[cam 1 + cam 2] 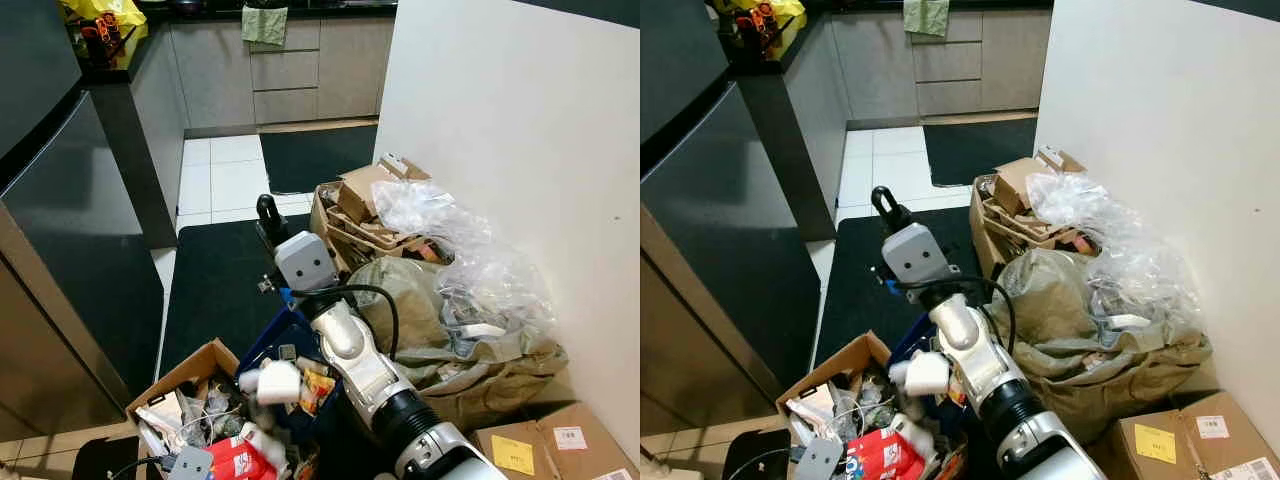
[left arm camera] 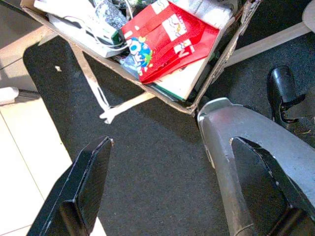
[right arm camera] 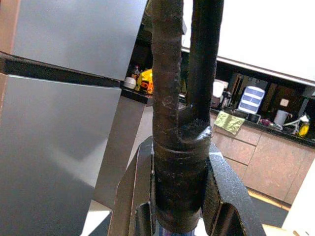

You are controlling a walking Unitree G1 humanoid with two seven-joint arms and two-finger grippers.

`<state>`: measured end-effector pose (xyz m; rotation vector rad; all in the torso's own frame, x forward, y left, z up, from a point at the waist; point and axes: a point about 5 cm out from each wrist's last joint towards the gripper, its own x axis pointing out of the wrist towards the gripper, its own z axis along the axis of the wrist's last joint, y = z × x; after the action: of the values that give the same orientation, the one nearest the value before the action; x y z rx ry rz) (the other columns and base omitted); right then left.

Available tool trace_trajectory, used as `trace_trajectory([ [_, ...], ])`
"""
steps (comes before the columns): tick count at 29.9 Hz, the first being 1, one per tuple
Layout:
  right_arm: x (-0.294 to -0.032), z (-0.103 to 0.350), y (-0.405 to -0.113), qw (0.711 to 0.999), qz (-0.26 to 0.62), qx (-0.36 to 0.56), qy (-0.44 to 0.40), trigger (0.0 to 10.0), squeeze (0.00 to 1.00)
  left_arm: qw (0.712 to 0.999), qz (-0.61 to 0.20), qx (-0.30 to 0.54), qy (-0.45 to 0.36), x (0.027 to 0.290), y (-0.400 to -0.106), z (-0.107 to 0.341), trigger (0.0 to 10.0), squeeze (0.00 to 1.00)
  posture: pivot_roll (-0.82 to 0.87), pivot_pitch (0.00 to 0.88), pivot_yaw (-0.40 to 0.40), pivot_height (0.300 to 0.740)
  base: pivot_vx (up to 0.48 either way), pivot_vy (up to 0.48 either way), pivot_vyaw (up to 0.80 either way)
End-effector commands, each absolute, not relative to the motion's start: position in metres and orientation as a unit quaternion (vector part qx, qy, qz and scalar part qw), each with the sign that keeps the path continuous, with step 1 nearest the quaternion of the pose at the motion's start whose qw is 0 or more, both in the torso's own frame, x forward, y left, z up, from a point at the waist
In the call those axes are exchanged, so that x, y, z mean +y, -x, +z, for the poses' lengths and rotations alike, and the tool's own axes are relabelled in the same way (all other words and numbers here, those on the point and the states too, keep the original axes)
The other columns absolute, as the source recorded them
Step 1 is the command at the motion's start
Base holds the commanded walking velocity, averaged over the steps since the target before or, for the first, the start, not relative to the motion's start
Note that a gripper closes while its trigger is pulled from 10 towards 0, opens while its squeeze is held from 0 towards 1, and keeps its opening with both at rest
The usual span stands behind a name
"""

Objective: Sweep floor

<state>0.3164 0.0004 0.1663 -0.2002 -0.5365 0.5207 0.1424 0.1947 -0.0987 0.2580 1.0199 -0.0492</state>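
Right wrist view: a black broom handle point(image 3: 179, 132) is clamped between the right gripper's point(image 3: 178, 196) fingers, upright before the fridge point(image 3: 54, 123).
Right gripper place: raised over the black mat point(image 1: 215, 280), beside a cardboard box point(image 1: 185, 372) of clutter.
Left gripper point(image 2: 167, 196): fingers are held apart above the mat, near a red bag point(image 2: 170, 39).
Right side: plastic bags point(image 1: 470, 270) are heaped against the white wall point(image 1: 520, 120).

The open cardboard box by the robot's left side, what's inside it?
The cardboard box holds a red packet, white cables and papers in a jumble. Anything beneath that top layer is covered.
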Motion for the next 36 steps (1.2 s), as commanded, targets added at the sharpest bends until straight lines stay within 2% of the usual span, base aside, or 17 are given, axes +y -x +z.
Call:
trace_trajectory([
  [1, 0.040, 0.183, -0.293, 0.915, 0.279, -0.292, 0.010, 10.0, 0.00, 0.858, -0.030, 0.497, -0.129, 0.193, -0.136, -0.101, 10.0, 0.00, 0.00, 0.000, -0.023, 0.740, 0.000, 0.000, 0.00],
  [25, 0.039, 0.191, -0.298, 0.923, 0.266, -0.277, -0.027, 10.0, 0.00, 0.857, -0.029, 0.496, -0.132, 0.197, -0.137, -0.101, 10.0, 0.00, 0.00, 0.000, -0.018, 0.740, 0.000, 0.000, 0.00],
  [36, 0.034, 0.213, -0.304, 0.921, 0.246, -0.298, -0.054, 10.0, 0.00, 0.858, -0.031, 0.495, -0.135, 0.196, -0.139, -0.100, 10.0, 0.00, 0.01, 0.000, -0.020, 0.740, 0.000, 0.000, 0.00],
])
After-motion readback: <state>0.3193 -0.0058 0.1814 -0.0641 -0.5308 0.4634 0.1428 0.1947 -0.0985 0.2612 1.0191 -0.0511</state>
